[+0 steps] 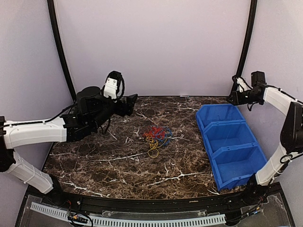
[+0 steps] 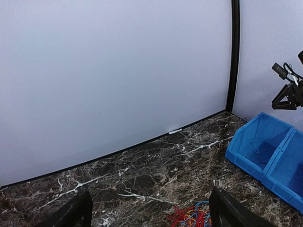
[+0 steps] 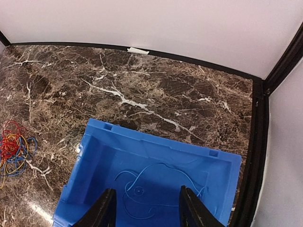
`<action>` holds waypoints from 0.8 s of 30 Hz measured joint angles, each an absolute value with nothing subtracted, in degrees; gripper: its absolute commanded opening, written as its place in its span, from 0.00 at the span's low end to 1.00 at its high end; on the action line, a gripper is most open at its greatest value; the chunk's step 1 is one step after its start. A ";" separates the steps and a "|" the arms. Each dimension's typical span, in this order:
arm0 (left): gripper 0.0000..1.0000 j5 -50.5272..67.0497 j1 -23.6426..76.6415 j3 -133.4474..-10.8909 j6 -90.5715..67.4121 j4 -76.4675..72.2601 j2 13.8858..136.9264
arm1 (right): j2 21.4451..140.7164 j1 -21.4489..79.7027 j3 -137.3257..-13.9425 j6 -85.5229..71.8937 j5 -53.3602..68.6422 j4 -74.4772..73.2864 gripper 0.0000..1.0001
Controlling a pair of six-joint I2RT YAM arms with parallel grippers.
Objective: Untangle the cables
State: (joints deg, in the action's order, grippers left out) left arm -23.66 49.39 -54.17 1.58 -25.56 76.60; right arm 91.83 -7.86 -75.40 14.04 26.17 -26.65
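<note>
The cables [image 1: 155, 136] lie as a small knotted bundle of red, blue, orange and yellow wire on the marble table [image 1: 118, 165], near its middle. The bundle also shows at the bottom of the left wrist view [image 2: 191, 218] and at the left edge of the right wrist view [image 3: 14, 146]. One thin blue cable [image 3: 156, 189] lies loose on the floor of the far blue bin [image 3: 142, 142]. My right gripper [image 3: 147, 210] hangs above that bin, open, with nothing between its fingers. My left gripper [image 2: 151, 215] is open wide, raised behind and left of the bundle.
Three blue bins [image 1: 232, 142] stand in a row along the right side of the table. White walls with black corner posts [image 1: 246, 42] close the back and sides. The right gripper [image 2: 286, 97] shows high over the bin [image 2: 258, 146] in the left wrist view.
</note>
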 measured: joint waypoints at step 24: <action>0.84 -8.23 40.80 -63.92 -22.28 -8.84 93.49 | 106.96 32.25 -89.32 22.46 25.30 -31.38 0.40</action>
State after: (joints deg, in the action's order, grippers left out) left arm -8.23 40.80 -63.92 -22.28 -8.84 93.49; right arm 106.96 32.25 -89.32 22.46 25.30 -31.38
